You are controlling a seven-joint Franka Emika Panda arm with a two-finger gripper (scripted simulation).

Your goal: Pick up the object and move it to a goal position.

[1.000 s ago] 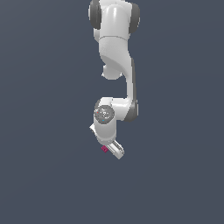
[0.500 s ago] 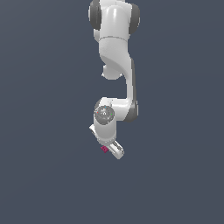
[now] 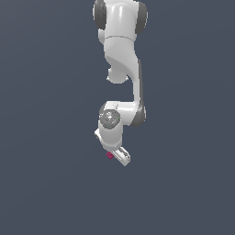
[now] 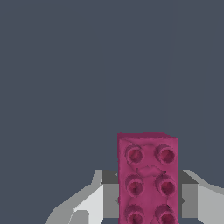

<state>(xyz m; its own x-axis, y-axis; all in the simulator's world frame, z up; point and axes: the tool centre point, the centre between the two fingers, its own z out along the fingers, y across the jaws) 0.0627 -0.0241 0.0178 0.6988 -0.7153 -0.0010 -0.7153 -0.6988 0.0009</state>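
The pink brick [image 4: 148,179], cut off at the wrist view's edge, sits clamped between the gripper [image 4: 148,199] fingers [image 4: 89,203].

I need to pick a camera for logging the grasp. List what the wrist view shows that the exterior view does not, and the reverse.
Only the wrist view: the studs in two rows on top of the magenta brick, which sits between the gripper's grey finger pads. Only the exterior view: most of the white Panda arm and its wrist joint, with the brick a tiny speck beside the gripper. Both: brick, gripper, plain dark grey background.
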